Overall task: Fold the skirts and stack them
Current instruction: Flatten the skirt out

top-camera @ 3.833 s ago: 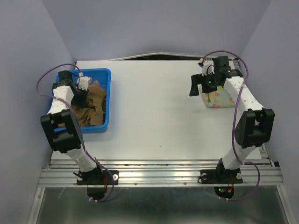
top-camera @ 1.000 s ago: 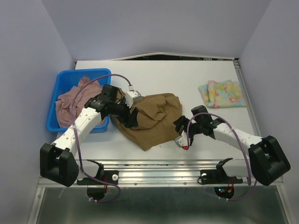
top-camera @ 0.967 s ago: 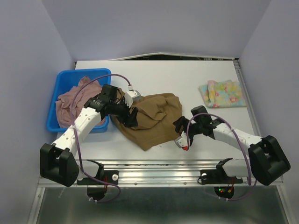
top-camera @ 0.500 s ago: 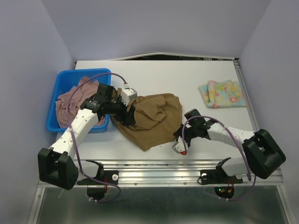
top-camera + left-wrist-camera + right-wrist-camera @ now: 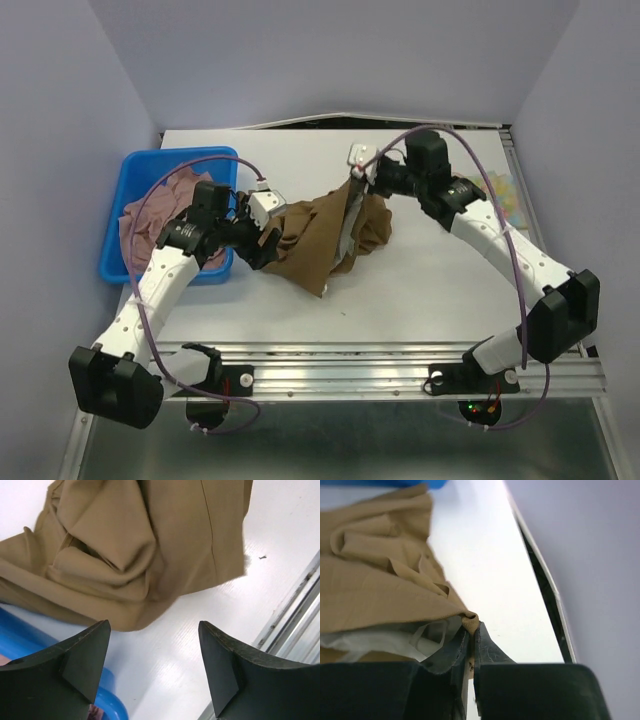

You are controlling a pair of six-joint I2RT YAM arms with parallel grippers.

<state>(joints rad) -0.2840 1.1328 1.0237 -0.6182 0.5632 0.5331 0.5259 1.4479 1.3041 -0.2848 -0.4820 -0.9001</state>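
Mid-frame: right hand (image 5: 354,192) clamped on edge of brown skirt (image 5: 318,238), fingers together on fabric, that edge held up above pile. Rest of skirt heaped on worktop (image 5: 430,290). My right arm reaches in from frame right. Left hand (image 5: 264,243) raised, just left of skirt, fingers apart, gripping nothing. Pink skirt (image 5: 150,212) in blue bin (image 5: 112,262), left. Flowered skirt (image 5: 510,200) far right, partly behind arm.

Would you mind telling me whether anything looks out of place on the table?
The brown skirt lies crumpled, its pale lining exposed where the right gripper pinches one edge; nothing looks damaged.
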